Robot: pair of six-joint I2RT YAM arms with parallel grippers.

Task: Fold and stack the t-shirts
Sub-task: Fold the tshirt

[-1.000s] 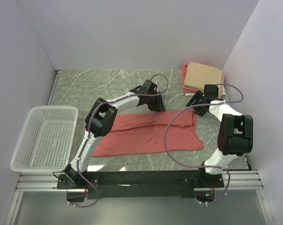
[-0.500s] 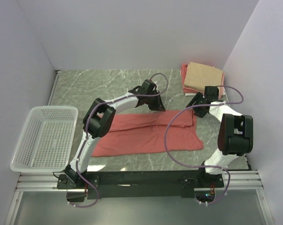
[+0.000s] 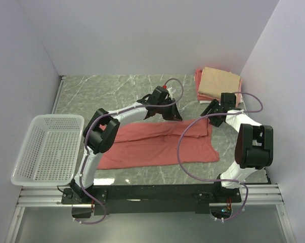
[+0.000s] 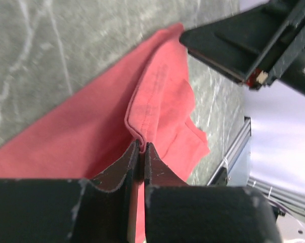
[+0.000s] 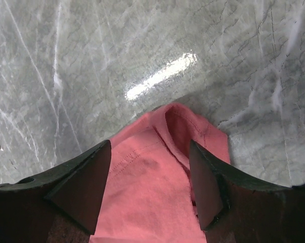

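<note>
The salmon-red t-shirt [image 3: 160,144] is lying spread across the middle of the marble surface [image 3: 106,91]. It seems to be already doubled along its length into a wide band, though it is not yet a compact fold. The left tool [image 4: 141,146] is pinching a raised ridge of cloth at the shirt's far edge, its jaws closed on the hem. The right tool [image 5: 149,149] is hanging open over the far right corner, its jaws straddling the cloth there without gripping it.

Judging by this, one fold is under way, with more folds and the stacking left to do. At the far right corner a folded tan t-shirt [image 3: 220,82] is resting on a folded pink t-shirt [image 3: 199,81], so part of the stack is done. A white mesh basket [image 3: 48,147] is sitting well apart on the left.
</note>
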